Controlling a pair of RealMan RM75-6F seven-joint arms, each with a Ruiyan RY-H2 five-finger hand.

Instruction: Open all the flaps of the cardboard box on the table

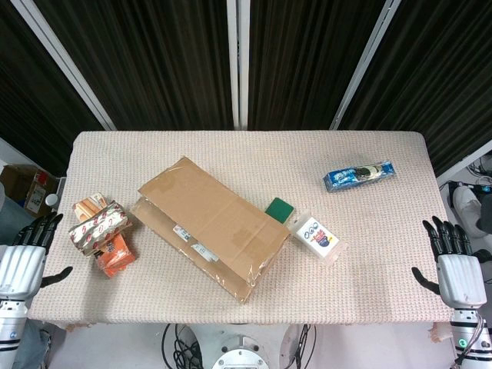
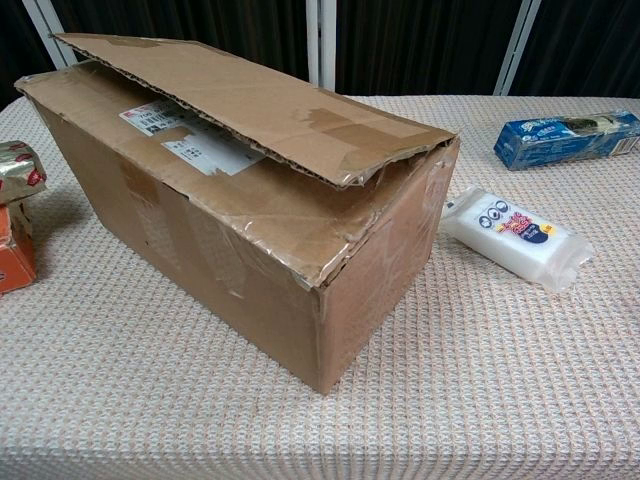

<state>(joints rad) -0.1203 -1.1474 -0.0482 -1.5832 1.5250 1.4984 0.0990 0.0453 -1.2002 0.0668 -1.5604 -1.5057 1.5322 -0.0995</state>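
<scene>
A long brown cardboard box [image 1: 209, 228] lies diagonally on the table's middle; in the chest view the box [image 2: 250, 230] fills the left and centre. Its top flaps lie folded down over the opening, the far long flap [image 2: 260, 105] on top and slightly lifted, the near flap with white labels beneath it. My left hand [image 1: 23, 261] hangs off the table's left edge, fingers spread, holding nothing. My right hand [image 1: 455, 265] is off the right edge, likewise spread and empty. Neither hand touches the box, and neither shows in the chest view.
Snack packs in red, white and orange [image 1: 101, 233] sit left of the box. A white plastic-wrapped packet with a cartoon label [image 1: 317, 238] and a green item [image 1: 278, 208] lie at its right end. A blue biscuit pack [image 1: 359, 176] lies far right.
</scene>
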